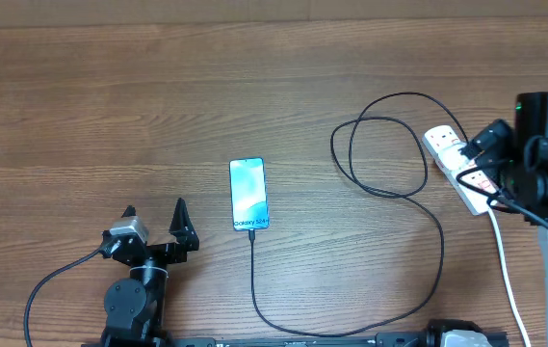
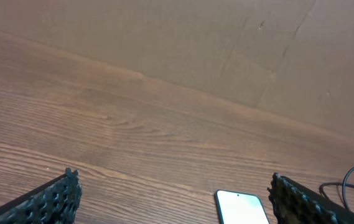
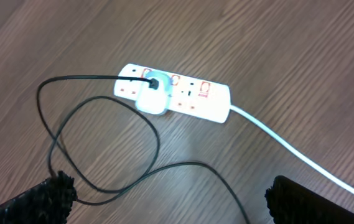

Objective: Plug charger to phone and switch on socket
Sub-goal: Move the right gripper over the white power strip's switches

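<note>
The phone [image 1: 248, 195] lies flat mid-table, screen lit, "Galaxy S24" text at its near end; its far end shows in the left wrist view [image 2: 242, 207]. The charger's thin black cable [image 1: 441, 241] runs from the phone's near end, loops right and ends in a white plug [image 3: 152, 101] seated in the socket [image 3: 211, 104], a white power strip with red switches, also in the overhead view [image 1: 452, 159]. My left gripper [image 1: 155, 222] is open and empty left of the phone. My right gripper [image 3: 170, 202] is open and empty, held above the socket [image 1: 481, 154].
The socket's white cord [image 1: 507, 270] runs toward the near right edge. A brown cardboard wall [image 2: 226, 43] stands behind the table. Cable loops [image 3: 96, 143] lie left of the socket.
</note>
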